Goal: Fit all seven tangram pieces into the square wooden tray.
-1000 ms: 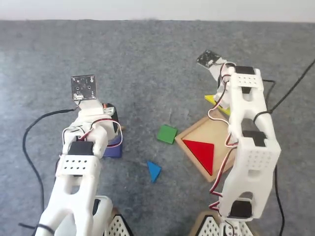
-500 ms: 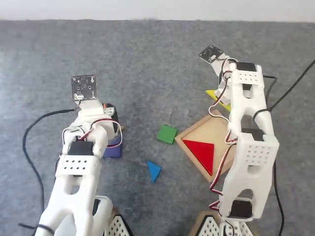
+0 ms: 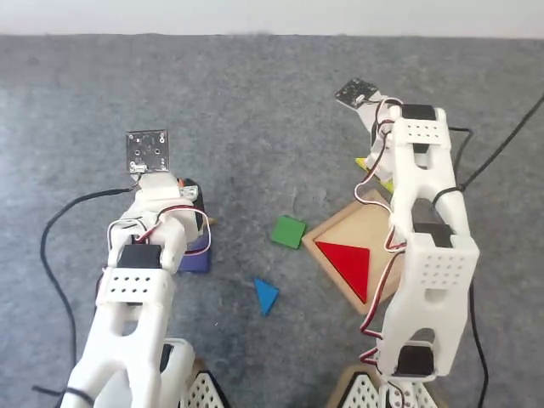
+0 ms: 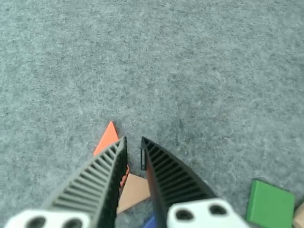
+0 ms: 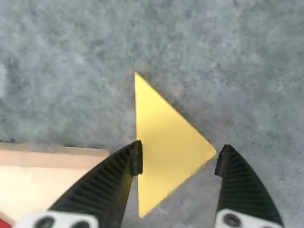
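Over the yellow triangle (image 5: 161,142), right pincer (image 5: 179,155) hangs spread wide.

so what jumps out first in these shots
The bright red triangle lying in the wooden tray catches the eye first. Next is the yellow triangle on the grey carpet just beyond the tray, with the right gripper open over it. A green square and blue triangle lie loose on the carpet beside the tray.

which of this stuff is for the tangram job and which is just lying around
Job: wooden tray, red triangle, green square, blue triangle, yellow triangle, orange triangle, tan piece, purple piece.
Lying about: grey mat, black cable.
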